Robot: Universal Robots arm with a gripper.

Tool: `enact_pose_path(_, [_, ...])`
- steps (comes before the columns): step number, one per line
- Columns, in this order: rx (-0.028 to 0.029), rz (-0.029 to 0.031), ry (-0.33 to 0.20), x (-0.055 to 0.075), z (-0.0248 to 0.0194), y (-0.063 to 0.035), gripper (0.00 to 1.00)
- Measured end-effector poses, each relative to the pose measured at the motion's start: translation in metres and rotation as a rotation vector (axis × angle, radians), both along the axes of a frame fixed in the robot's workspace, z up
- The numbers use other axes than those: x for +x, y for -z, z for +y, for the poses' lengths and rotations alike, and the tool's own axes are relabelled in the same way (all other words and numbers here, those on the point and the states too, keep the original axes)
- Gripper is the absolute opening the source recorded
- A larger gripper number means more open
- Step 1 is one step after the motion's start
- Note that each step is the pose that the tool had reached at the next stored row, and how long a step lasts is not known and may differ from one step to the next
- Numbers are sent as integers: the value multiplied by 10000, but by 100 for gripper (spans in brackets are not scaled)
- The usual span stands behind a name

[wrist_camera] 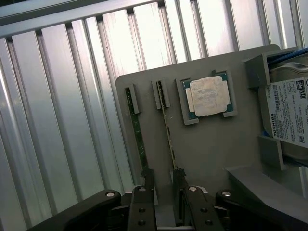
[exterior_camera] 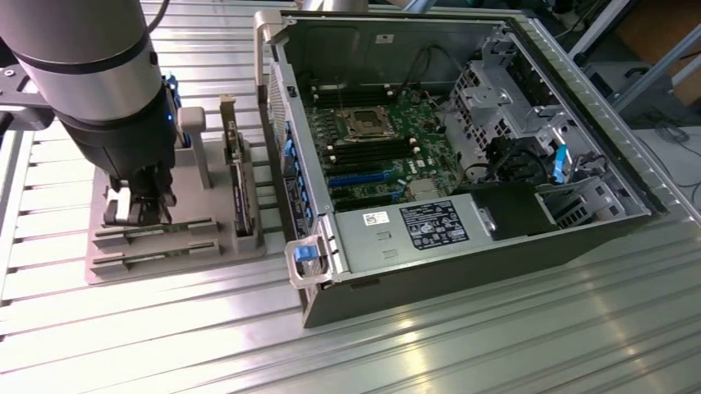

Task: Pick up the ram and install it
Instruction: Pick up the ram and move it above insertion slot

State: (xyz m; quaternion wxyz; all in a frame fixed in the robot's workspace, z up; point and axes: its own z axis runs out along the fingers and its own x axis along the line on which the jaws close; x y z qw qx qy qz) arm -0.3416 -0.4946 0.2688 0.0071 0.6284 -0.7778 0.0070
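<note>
Ribbed metal desk (exterior_camera: pixel 164 345) carries a grey tray (wrist_camera: pixel 207 154). The ram (wrist_camera: pixel 168 130) stands edgewise in the tray's slot, just below the partly open tool (wrist_camera: pixel 162 180). Wrist view shows a processor chip (wrist_camera: pixel 208 96) on the tray; exterior view, an open computer (exterior_camera: pixel 438 139) beside the tray.

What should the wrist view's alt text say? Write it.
Open fingers hover at the near ends of two ram sticks standing on edge in a grey tray. A processor sits in its recess beside them, a hard drive past it, on a ribbed metal table.
</note>
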Motion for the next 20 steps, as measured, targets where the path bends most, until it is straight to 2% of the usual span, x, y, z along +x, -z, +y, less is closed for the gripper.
enact_pose_path(20, [0,0,0,0,0,63,30])
